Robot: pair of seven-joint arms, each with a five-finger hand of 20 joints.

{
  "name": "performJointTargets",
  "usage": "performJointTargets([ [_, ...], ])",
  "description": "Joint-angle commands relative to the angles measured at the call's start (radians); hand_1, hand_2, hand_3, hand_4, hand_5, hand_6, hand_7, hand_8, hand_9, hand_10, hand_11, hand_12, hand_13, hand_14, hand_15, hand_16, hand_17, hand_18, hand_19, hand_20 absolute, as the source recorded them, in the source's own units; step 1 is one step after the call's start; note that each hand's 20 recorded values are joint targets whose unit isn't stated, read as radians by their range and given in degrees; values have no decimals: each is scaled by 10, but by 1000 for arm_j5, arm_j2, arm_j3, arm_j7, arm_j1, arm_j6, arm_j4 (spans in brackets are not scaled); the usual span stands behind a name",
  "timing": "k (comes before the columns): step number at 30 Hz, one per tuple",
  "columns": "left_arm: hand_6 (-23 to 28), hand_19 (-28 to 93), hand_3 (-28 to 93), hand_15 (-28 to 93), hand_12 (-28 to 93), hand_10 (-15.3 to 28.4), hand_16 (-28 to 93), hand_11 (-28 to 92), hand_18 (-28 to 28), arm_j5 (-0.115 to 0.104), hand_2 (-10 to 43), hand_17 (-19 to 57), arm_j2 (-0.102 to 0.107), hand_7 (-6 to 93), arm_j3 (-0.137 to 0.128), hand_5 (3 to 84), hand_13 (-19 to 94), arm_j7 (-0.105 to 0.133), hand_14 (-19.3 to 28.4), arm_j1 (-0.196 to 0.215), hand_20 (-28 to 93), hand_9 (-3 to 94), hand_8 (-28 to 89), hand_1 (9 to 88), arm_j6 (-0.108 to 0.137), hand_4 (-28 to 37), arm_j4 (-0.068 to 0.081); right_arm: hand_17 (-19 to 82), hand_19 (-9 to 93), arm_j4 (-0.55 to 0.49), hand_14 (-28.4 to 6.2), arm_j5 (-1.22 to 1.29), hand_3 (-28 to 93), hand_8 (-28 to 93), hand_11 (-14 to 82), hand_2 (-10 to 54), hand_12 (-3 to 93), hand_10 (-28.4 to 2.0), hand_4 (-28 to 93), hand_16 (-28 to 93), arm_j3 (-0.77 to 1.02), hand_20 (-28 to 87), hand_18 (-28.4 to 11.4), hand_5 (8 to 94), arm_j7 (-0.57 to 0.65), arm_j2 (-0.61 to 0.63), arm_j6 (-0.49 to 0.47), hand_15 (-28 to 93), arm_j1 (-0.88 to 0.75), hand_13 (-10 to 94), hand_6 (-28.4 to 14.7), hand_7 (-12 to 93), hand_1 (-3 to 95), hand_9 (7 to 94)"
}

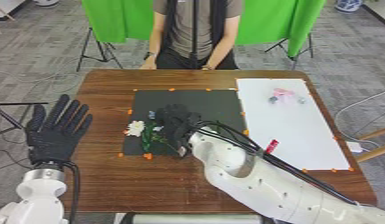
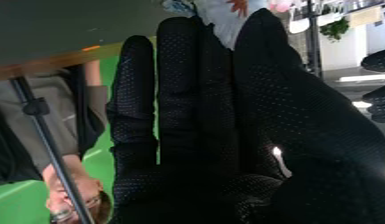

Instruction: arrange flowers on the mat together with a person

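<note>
one table (image 1: 126, 187), one dark mat (image 1: 193, 96), one white sheet (image 1: 295, 127), two gloved hands (image 1: 57, 132), and flowers (image 1: 135, 128) too bunched to count.

We see flowers (image 1: 135, 128) on the left part of the central mat (image 1: 197, 97), a sheet (image 1: 299, 130) to its right, both on the table (image 1: 126, 185).

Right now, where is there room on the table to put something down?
The table is bare between the dark mat and its near edge, left of the right arm. So is the white sheet's middle, beyond that arm and before the pink thing. It's crowded where the right hand meets the white flower.
</note>
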Motion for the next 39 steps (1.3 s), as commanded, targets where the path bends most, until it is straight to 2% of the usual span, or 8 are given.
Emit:
performJointTargets([
  [1, 66, 313, 671, 292, 88, 148, -72, 183, 133, -8, 148, -52, 7, 144, 0, 400, 253, -14, 140, -3, 117, 355, -107, 249, -4, -283, 13, 344, 682, -28, -29, -4, 650, -63, 140, -95, 294, -85, -283, 434, 30, 374, -141, 579, 12, 2, -18, 392, -22, 596, 31, 362, 594, 672],
  [6, 66, 313, 675, 291, 88, 148, -73, 184, 133, -8, 147, -53, 7, 144, 2, 399, 253, -15, 140, -2, 117, 355, -107, 247, -6, -283, 13, 338, 685, -38, -40, 12, 668, -73, 165, -95, 186, -97, -283, 415, 51, 371, -146, 587, 9, 9, -38, 405, -42, 587, 30, 321, 558, 636],
  [8, 65, 314, 673, 291, 88, 148, -73, 184, 133, -8, 148, -53, 6, 144, 0, 400, 253, -16, 140, 0, 118, 355, -107, 248, -5, -283, 13, 331, 686, -39, -66, 9, 717, -91, 143, -95, 162, -107, -282, 320, 49, 370, -150, 598, 4, 14, -29, 451, -46, 572, 26, 286, 490, 616],
  [18, 65, 316, 672, 291, 87, 149, -73, 184, 134, -9, 148, -53, 2, 145, 0, 401, 253, -13, 139, 2, 117, 355, -108, 249, -2, -283, 12, 313, 690, -38, -91, 54, 664, -160, 126, -72, 159, -119, -282, 247, 34, 365, -164, 632, 19, 15, 62, 477, -39, 541, 23, 249, 396, 590],
  [21, 66, 316, 672, 292, 88, 148, -73, 183, 134, -9, 148, -54, 0, 144, 2, 401, 253, -11, 140, 4, 117, 355, -108, 249, -3, -283, 13, 314, 691, -26, -92, 46, 606, -74, 131, -12, 155, -122, -282, 240, -3, 356, -164, 681, 47, 16, 131, 480, -20, 555, 19, 227, 441, 622],
  [26, 66, 315, 681, 292, 87, 149, -73, 183, 134, -6, 148, -54, -1, 143, 2, 401, 253, -17, 140, 1, 117, 356, -108, 243, -5, -283, 15, 319, 676, -20, -74, 3, 451, -30, 148, 47, 176, -93, -280, 256, -4, 346, -150, 723, 57, 8, 106, 465, -20, 580, 24, 227, 607, 679],
  [30, 66, 314, 686, 292, 88, 148, -73, 184, 133, -4, 150, -53, -1, 142, 2, 401, 252, -18, 141, 1, 116, 356, -108, 245, -6, -283, 14, 321, 637, -22, -40, 1, 564, -40, 83, 11, 276, -79, -281, 424, -4, 343, -142, 697, 49, 6, 122, 365, -23, 594, 43, 229, 630, 719],
  [39, 66, 315, 688, 299, 88, 147, -71, 183, 133, -8, 148, -53, -3, 142, -2, 401, 252, -15, 144, 9, 117, 356, -107, 245, -5, -283, 12, 323, 630, -33, -25, -4, 669, -81, 65, -83, 293, -70, -283, 449, 7, 336, -141, 636, 28, 8, 108, 343, -27, 602, 64, 234, 634, 728],
])
